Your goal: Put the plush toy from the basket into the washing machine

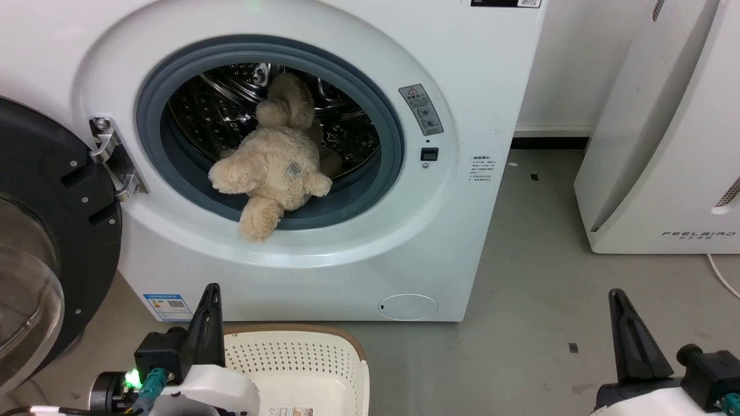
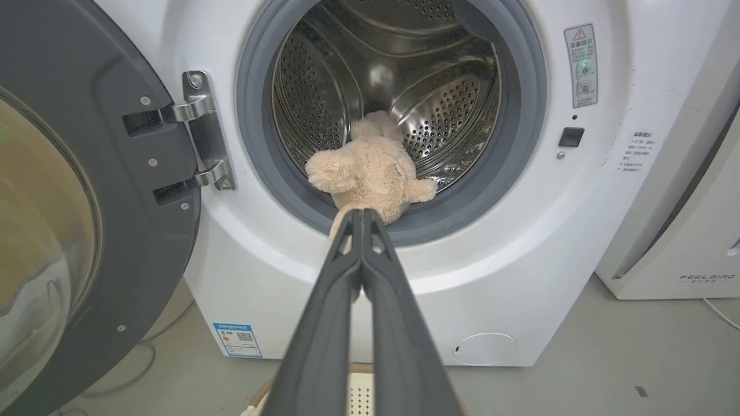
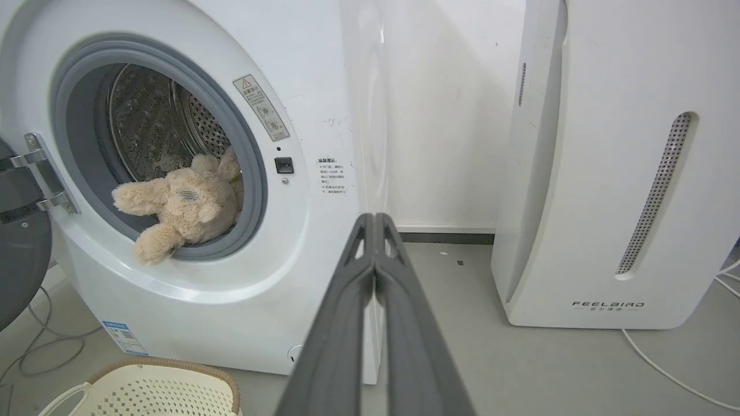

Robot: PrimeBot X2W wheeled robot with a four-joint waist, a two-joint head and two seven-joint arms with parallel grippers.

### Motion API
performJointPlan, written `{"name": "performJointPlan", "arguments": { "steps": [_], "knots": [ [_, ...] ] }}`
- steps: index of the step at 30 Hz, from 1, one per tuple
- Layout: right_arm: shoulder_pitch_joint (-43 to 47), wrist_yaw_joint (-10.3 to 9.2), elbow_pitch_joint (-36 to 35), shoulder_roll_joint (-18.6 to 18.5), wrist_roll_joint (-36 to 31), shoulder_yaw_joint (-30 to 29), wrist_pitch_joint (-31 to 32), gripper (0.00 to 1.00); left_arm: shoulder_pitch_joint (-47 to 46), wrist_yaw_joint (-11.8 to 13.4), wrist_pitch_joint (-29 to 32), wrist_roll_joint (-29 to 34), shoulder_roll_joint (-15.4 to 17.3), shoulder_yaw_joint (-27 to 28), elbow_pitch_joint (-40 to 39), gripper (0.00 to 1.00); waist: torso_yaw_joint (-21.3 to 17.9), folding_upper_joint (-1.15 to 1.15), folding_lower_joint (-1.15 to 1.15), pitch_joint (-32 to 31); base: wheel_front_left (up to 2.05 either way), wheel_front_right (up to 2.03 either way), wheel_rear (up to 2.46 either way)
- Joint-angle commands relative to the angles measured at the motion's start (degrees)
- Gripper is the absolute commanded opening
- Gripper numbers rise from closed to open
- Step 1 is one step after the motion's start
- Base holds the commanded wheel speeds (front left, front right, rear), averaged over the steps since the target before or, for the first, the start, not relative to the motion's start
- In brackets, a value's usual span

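Clearly nearer our left gripper [image 2: 362,215], whose fingers met empty like those of the right gripper [image 3: 374,218], the fluffy beige teddy-bear plush toy [image 1: 272,167] lay head-first in the grey-gasketed porthole [image 1: 378,188] of the large white front-loading washing machine [image 1: 462,86], one leg [image 1: 259,222] overhanging.

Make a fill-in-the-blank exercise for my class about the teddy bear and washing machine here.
The washing machine's door stands ____. The plush toy lies in its porthole, head toward the steel ____. The basket sits on the ____. The left gripper and right gripper, fingers shut, hold ____.
Missing words: open; drum; floor; nothing.
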Motion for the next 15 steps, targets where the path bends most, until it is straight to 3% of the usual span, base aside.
{"name": "performJointPlan", "arguments": {
  "steps": [1, 15],
  "knots": [
    [-0.9, -0.01, 0.2, 0.0, -0.7, 0.2, 0.3, 0.0, 0.6, -0.3, 0.4, 0.5, 0.0, -0.1, -0.7, 0.0, 0.0, 0.0, 0.0, 0.0, 0.0, 0.0, 0.0],
    [-1.5, -0.02, 0.5, 0.0, -1.7, 0.7, 1.9, 0.0, 0.8, -0.3, 1.9, 1.0, 0.0, -0.2, -1.8, 0.0, -0.1, 0.0, 0.0, 0.0, 0.0, 0.0, 0.0]
  ]
}}
